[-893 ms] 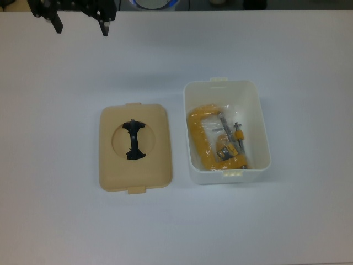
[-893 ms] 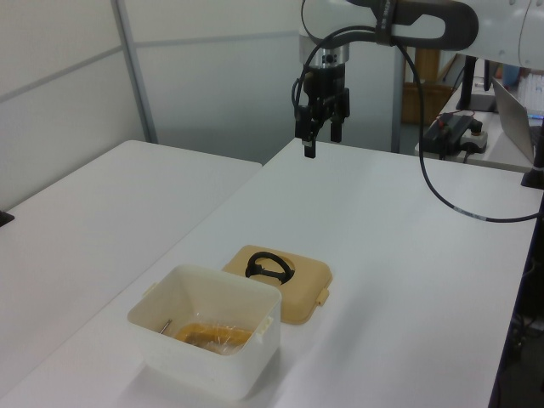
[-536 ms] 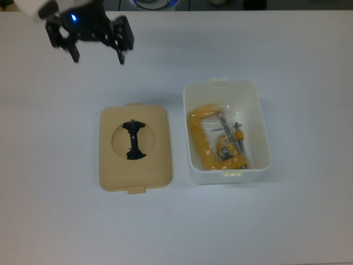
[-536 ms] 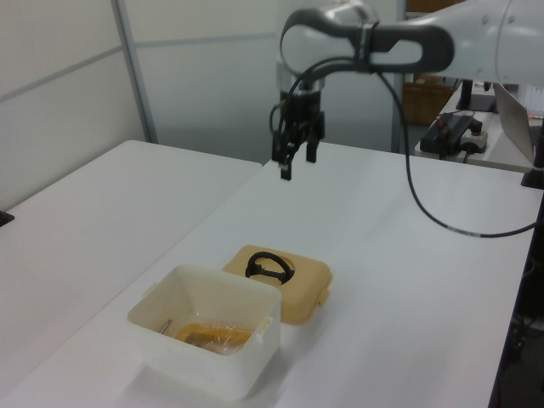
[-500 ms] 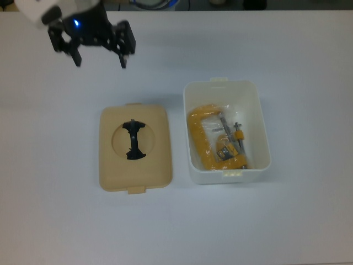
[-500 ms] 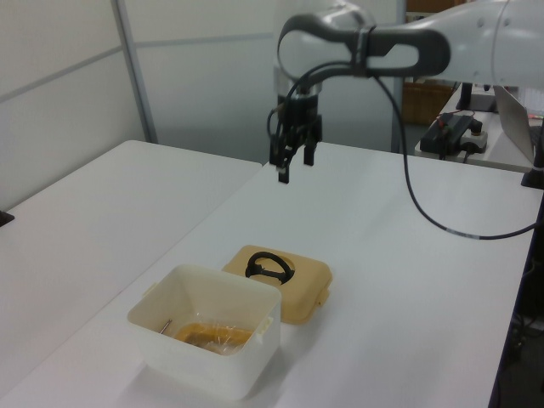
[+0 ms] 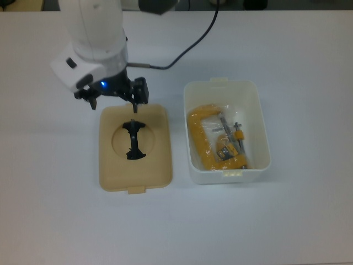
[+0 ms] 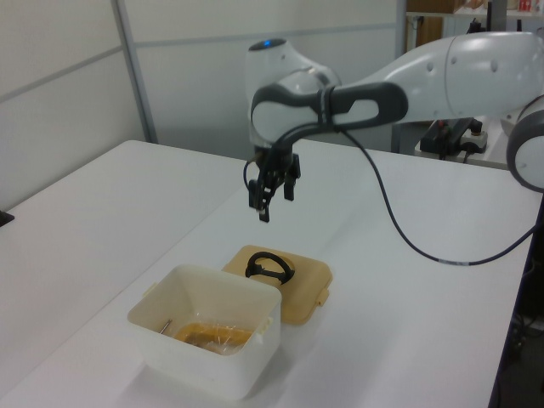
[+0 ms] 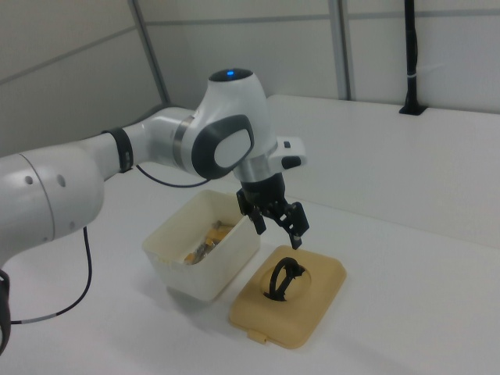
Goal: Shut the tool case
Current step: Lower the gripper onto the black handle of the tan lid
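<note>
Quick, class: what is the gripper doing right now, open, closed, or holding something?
Gripper: open, holding nothing, above the lid.

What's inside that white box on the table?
The white box holds a yellow clamp tool wrapped in a clear bag, with a metal screw beside it. Anything underneath the clamp is covered.

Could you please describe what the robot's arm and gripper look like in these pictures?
The arm has smooth white rounded shells with dark grey joint sections. A small blue light glows on top of the wrist housing. The gripper is black, with two slim black fingers. A black cable loops loosely from the wrist back along the arm.
</note>
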Controlling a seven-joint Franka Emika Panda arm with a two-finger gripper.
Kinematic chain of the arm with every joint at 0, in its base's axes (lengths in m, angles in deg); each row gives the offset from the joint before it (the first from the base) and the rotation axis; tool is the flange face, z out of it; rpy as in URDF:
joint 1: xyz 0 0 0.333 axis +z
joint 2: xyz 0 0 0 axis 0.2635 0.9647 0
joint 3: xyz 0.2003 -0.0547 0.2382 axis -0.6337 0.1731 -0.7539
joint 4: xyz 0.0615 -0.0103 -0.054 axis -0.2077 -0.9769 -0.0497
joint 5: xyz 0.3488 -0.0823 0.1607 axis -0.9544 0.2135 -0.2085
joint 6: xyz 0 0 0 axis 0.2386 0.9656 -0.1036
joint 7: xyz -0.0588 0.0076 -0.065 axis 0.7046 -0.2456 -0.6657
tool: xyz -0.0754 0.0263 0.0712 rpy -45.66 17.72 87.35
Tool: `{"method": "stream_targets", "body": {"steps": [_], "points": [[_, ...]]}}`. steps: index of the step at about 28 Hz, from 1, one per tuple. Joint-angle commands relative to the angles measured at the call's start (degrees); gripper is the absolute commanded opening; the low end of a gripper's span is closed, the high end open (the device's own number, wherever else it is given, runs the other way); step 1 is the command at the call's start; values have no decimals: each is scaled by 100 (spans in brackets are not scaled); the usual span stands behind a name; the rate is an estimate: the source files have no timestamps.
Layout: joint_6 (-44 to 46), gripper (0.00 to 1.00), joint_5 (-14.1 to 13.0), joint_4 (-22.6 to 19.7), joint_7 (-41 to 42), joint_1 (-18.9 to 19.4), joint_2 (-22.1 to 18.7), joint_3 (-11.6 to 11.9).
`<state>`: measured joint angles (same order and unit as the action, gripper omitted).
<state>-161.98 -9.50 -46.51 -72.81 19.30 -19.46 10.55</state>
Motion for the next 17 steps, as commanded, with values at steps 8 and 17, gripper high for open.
{"method": "stream_targets", "body": {"steps": [8,17], "points": [[-376,100,331,-196,-303,204,353,21],[-552,100,472,-336,-417,204,546,-67]]}}
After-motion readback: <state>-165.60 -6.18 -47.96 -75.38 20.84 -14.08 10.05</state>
